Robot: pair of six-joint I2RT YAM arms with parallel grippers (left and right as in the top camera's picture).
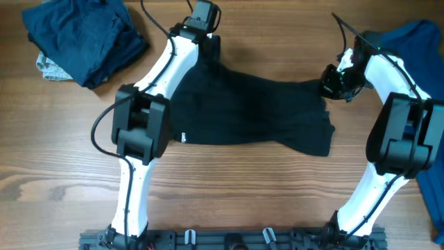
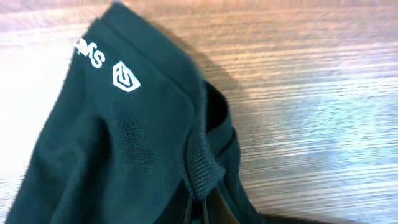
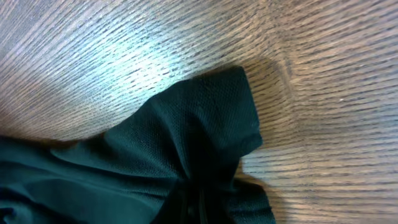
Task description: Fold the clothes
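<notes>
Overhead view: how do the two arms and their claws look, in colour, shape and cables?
Both the left arm and the right arm have white links and bulky black joint housings. Black cables loop beside them. The left claw and right claw are black, with a green light by the right one.

Colour survey: dark garments on a brown wood-grain table (image 1: pixel 229 187).
Centre: plain black limp fabric garment (image 1: pixel 257 111), fine mesh weave, small white printed logo (image 2: pixel 126 77). At 10 o'clock: dark navy folded fabric pile (image 1: pixel 90 35). At 3 o'clock: royal blue cloth garment (image 1: pixel 423 42). White robot arms (image 1: pixel 156 69), black joints.
</notes>
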